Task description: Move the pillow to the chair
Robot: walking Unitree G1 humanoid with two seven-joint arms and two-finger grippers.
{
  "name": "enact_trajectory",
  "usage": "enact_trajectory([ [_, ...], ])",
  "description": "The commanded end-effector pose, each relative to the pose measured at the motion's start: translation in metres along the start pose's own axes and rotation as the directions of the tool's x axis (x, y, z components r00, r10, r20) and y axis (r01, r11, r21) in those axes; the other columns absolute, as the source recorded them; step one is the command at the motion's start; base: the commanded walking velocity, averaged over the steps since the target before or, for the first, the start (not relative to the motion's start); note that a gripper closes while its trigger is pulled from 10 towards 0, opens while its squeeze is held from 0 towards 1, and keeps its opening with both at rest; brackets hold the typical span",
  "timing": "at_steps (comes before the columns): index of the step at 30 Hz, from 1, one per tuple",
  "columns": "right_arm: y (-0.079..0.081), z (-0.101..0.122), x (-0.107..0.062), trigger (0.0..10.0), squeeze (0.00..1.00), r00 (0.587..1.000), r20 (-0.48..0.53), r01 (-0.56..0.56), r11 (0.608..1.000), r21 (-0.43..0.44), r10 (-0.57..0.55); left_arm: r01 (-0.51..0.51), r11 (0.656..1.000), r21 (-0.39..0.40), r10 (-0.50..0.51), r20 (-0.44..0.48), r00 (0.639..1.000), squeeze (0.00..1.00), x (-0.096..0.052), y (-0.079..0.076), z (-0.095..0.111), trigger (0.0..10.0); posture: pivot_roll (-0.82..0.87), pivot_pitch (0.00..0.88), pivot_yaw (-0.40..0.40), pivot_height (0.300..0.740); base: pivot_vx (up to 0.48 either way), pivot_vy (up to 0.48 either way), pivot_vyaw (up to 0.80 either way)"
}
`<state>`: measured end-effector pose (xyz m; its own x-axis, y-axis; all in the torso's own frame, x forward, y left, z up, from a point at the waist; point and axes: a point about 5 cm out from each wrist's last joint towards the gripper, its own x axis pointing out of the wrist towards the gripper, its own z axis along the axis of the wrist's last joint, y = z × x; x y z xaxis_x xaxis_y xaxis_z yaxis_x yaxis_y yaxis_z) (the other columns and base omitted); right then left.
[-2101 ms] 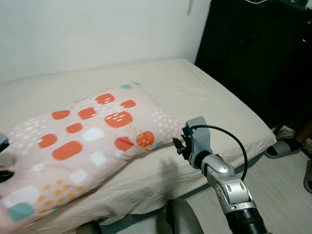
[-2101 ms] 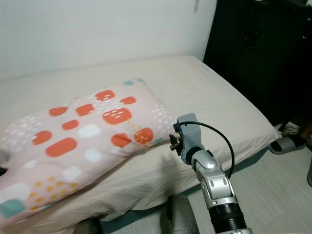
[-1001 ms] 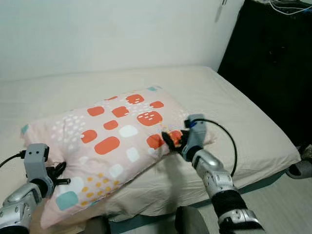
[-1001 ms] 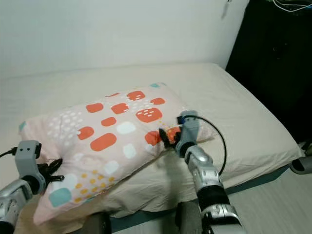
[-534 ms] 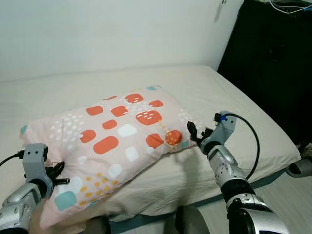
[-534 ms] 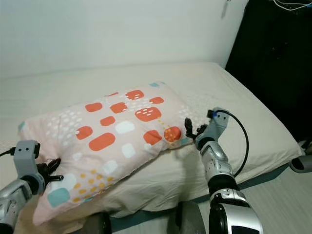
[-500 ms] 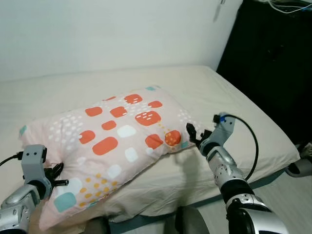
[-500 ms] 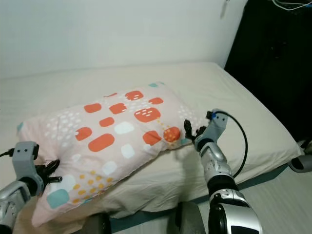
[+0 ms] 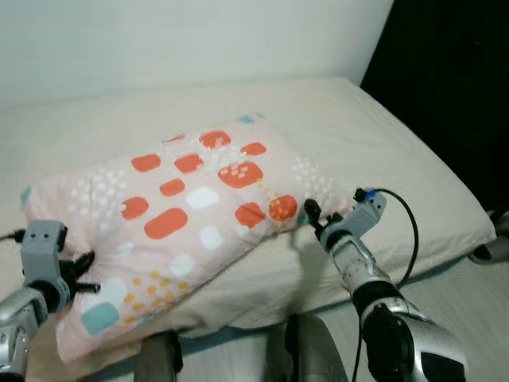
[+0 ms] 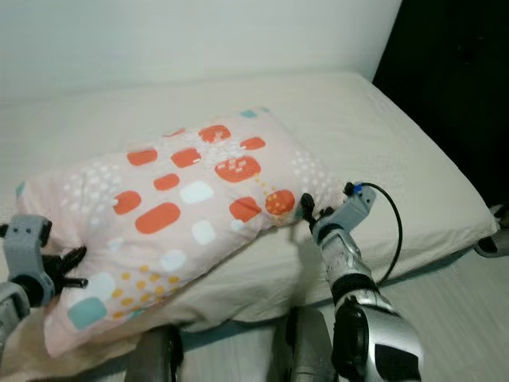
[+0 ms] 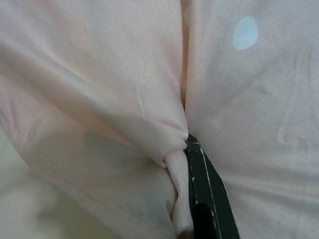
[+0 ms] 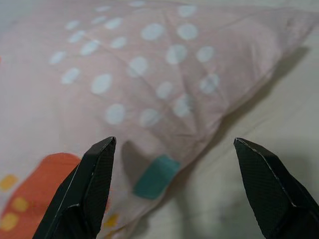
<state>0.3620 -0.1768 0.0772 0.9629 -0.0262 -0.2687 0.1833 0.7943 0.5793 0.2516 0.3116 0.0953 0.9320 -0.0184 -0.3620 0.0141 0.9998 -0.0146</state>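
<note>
We are looking at a home bedroom: a bed (image 9: 413, 159) with a cream sheet is lying ahead of the right gripper (image 9: 312, 215), a patterned pillow (image 9: 183, 215) resting on it.

Head stereo pair: looks forward and down over the bed (image 9: 398, 151), both eyes sharing the pillow (image 9: 191, 215) at centre. Left wrist camera: pressed close against pillow fabric at its near-left corner. Right wrist camera: close to the pillow's right corner, facing it along the right gripper (image 12: 174, 194).
</note>
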Motion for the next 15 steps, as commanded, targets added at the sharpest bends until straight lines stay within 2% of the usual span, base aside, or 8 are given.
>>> enact_trajectory([
  [1,0.002,0.000,0.001,10.0,0.00,1.000,-0.004,0.000,1.000,-0.003,0.000,-0.009,1.000,-0.020,0.009,-0.036,0.999,0.00,-0.006,0.002,-0.009,0.0,0.13,0.214,-0.083,0.578,0.000,0.000,0.00],
  [4,0.006,0.000,0.002,10.0,0.00,1.000,-0.009,-0.017,1.000,-0.002,0.017,-0.008,0.999,-0.031,0.006,-0.042,0.999,0.00,-0.007,-0.001,-0.013,0.0,0.12,0.211,-0.082,0.578,0.000,0.000,0.00],
  [5,0.013,-0.001,0.003,10.0,0.00,0.998,-0.020,-0.061,0.998,-0.023,0.060,-0.003,0.998,-0.056,0.000,-0.049,0.999,0.00,-0.007,-0.008,-0.017,0.0,0.12,0.208,-0.083,0.578,0.000,0.000,0.00],
  [7,0.015,-0.002,0.003,10.0,0.00,0.997,-0.025,-0.074,0.997,-0.033,0.073,0.013,0.997,-0.070,-0.016,-0.042,0.999,0.00,-0.006,-0.014,-0.017,0.0,0.12,0.207,-0.084,0.573,0.000,0.000,0.00],
  [8,0.017,-0.001,0.003,10.0,0.00,0.996,-0.021,-0.087,0.996,-0.030,0.087,0.037,0.996,-0.082,-0.040,-0.031,0.999,0.00,-0.005,-0.021,-0.017,8.9,0.12,0.207,-0.085,0.568,0.000,0.000,0.00],
  [9,0.017,-0.001,0.003,10.0,0.00,0.996,-0.021,-0.087,0.996,-0.030,0.087,0.037,0.996,-0.082,-0.040,-0.031,0.999,0.00,-0.005,-0.021,-0.017,8.9,0.12,0.207,-0.085,0.568,0.000,0.000,0.00],
  [10,0.018,0.000,0.004,10.0,0.00,0.995,-0.014,-0.095,0.995,-0.028,0.095,0.057,0.995,-0.088,-0.059,-0.024,0.998,0.00,-0.004,-0.027,-0.017,10.0,0.11,0.207,-0.086,0.563,0.000,0.000,0.00],
  [15,0.020,0.003,0.004,10.0,0.00,0.994,0.003,-0.110,0.994,-0.026,0.110,0.079,0.992,-0.100,-0.081,-0.023,0.996,0.00,-0.003,-0.035,-0.018,10.0,0.11,0.208,-0.085,0.548,0.000,0.000,0.00],
])
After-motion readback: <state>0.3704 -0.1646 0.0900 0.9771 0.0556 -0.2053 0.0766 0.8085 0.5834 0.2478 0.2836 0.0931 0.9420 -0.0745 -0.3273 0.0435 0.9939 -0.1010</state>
